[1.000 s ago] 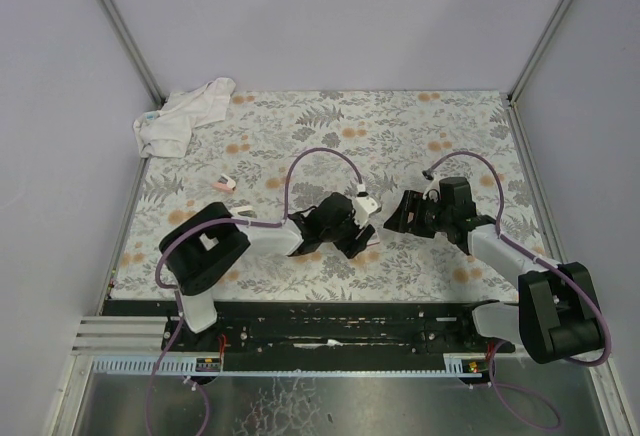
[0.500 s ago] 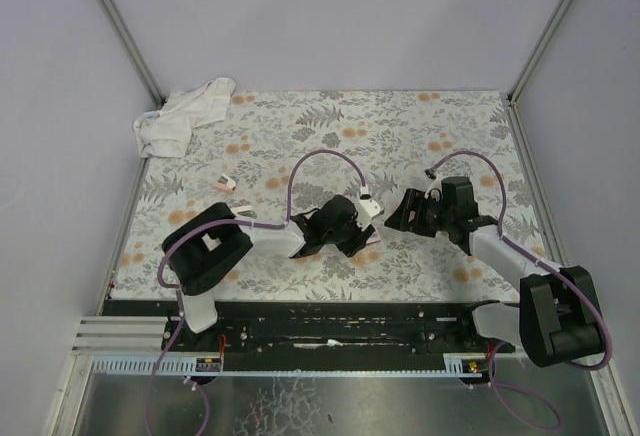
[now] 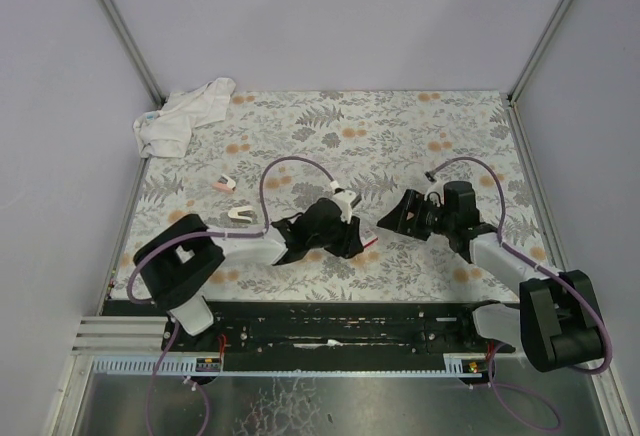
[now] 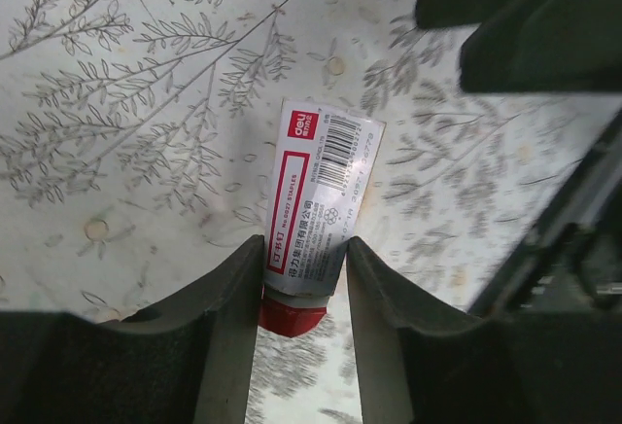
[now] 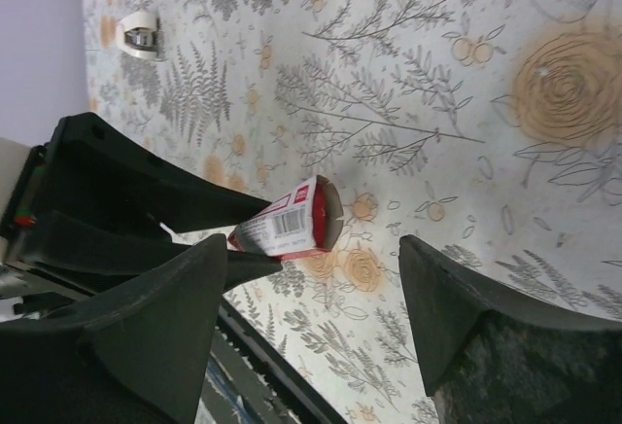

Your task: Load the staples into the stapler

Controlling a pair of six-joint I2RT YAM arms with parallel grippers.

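The small flat red-and-white cardboard staple box (image 4: 313, 200) was gripped at one end by the left gripper (image 4: 303, 249), whose two dark fingers (image 4: 228, 298) were pressed against its long sides. The box was held near the middle of the floral-patterned table (image 3: 400, 126), with its free end pointed right, toward the right gripper (image 5: 313, 249). That gripper was released, its jaws spread wide, just right of the box and apart from it. A crumpled white cloth (image 3: 185, 116) was seen at the far left corner.
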